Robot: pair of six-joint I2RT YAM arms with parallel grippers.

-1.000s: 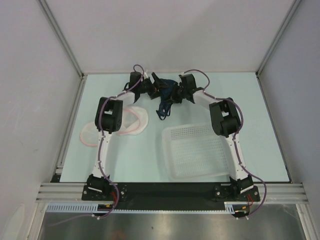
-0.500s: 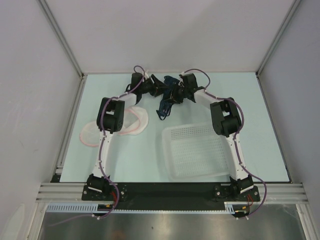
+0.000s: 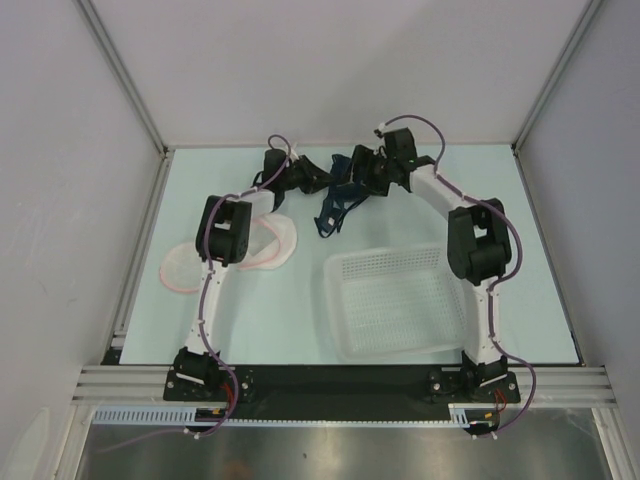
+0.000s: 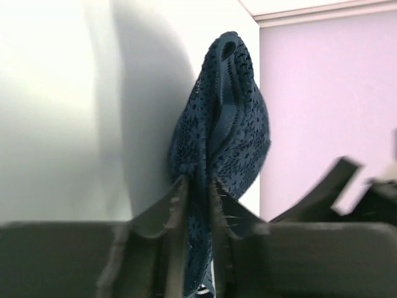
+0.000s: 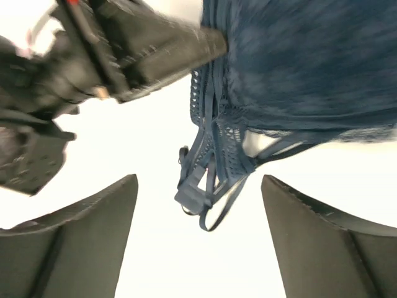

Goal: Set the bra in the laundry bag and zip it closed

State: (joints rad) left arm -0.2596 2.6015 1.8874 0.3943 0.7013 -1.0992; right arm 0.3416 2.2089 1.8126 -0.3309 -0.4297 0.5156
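bra [image 4: 220, 124] clamped in left gripper [image 4: 197, 186], laundry bag [image 3: 178, 270] partly hidden

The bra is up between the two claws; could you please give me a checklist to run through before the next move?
1. Left claw shut on the bra: ok.
2. Right claw open, fingers apart from the fabric: ok.
3. Straps tucked up: not ok, they dangle loose.
4. Laundry bag lying open: looks ok, though partly hidden.
5. Basket apart from the bag: ok.
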